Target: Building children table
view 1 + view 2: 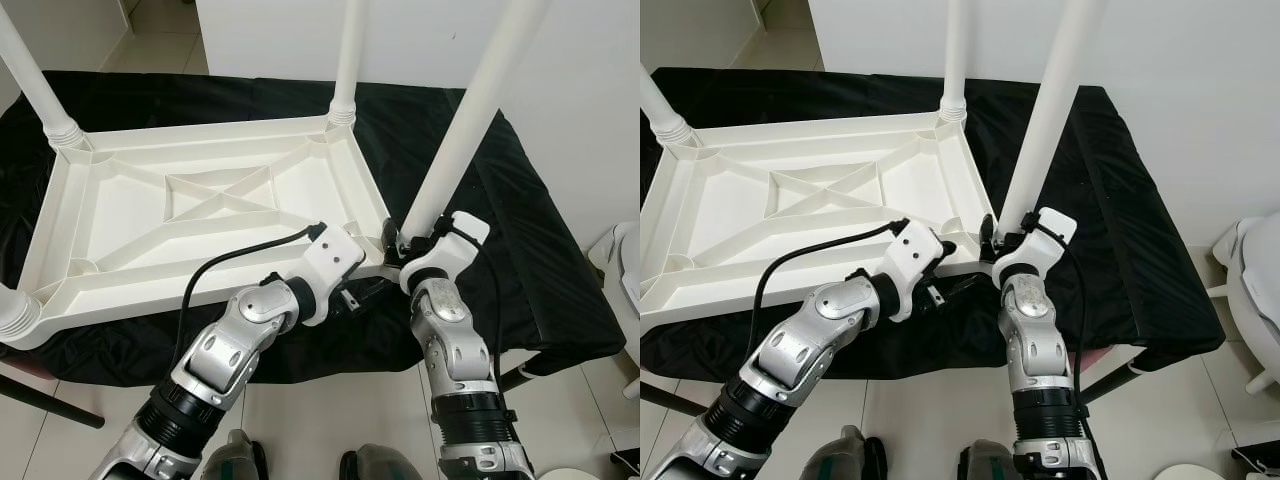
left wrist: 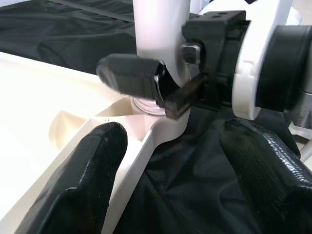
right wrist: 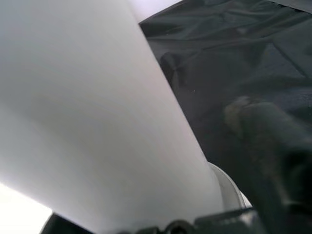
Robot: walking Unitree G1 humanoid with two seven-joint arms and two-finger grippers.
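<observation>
While the right gripper is open around 1 of 4 white legs, the left gripper — fingers apart — straddles the upturned tabletop's corner.

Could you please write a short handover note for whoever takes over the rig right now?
Right gripper is open around the near-right leg, low by its socket.
Left gripper is open, its fingers straddling the rim of the tabletop at that same corner.
The tabletop lies upside down on the black cloth.
Done: three other legs stand in their corners.
Left: whether the near-right leg is fully seated cannot be told; check it, then turn the table upright.
</observation>
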